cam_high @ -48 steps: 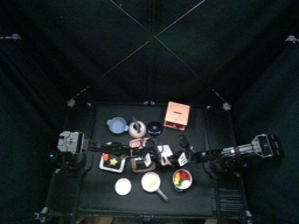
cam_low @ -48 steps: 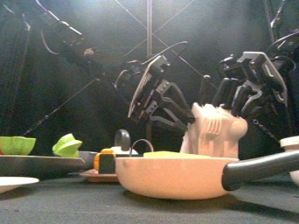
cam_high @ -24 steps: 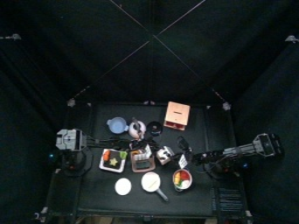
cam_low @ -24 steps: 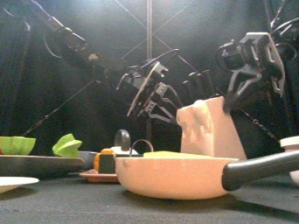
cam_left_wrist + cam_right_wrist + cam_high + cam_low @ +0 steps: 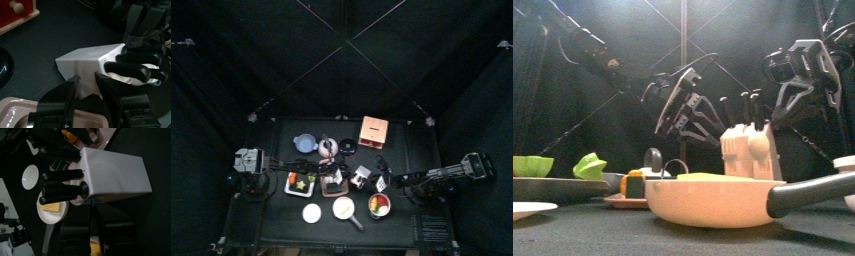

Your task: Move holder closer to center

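Note:
The holder [image 5: 362, 177] is a small white box with black-handled utensils in it. It stands upright near the table's middle, right of the pink tray [image 5: 334, 183]. In the front view the holder [image 5: 754, 152] rises behind the pan. My left gripper [image 5: 85, 90] has its jaws on either side of the holder's [image 5: 87, 62] near wall, closed on it. In the front view the left gripper [image 5: 684, 115] hangs just left of the holder. My right gripper [image 5: 794, 100] is at the top of the holder's right side. The holder [image 5: 117, 173] fills the right wrist view.
A tan box [image 5: 374, 130] stands at the back. A greyish bowl [image 5: 305, 143] is at the back left. A white plate [image 5: 313, 212], a pan [image 5: 345, 208] and a bowl of orange food [image 5: 381, 206] line the front edge. The pan [image 5: 714, 200] is large in the front view.
Half a second ago the holder was tilted and raised beside the right gripper. Now it stands upright and lower, a little further left. The right gripper stays at its right side.

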Available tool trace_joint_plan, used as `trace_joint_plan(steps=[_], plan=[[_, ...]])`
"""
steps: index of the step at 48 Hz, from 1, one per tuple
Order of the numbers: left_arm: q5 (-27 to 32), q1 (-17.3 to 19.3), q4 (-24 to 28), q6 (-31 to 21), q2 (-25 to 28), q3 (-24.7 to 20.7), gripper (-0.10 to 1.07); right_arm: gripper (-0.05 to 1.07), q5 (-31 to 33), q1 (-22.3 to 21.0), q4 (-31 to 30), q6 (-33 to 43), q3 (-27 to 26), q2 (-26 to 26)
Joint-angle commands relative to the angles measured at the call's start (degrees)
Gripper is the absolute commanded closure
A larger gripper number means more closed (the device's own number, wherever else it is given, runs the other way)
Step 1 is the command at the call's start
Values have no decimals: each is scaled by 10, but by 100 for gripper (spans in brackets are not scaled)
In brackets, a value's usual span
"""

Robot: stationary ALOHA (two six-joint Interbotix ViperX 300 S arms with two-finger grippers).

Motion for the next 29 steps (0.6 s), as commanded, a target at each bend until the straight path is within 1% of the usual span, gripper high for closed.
trace_joint_plan(steps=[1,19,29], plan=[[-5,1,-4,1,-21,-3,23,61,0,4,3,0,0,-11],[-12,8,-4,2,-46,25,23,61,10,7,4,-2,4,-28],[-14,13,-4,4,-52,22,23,61,53,3,2,-2,9,-46]])
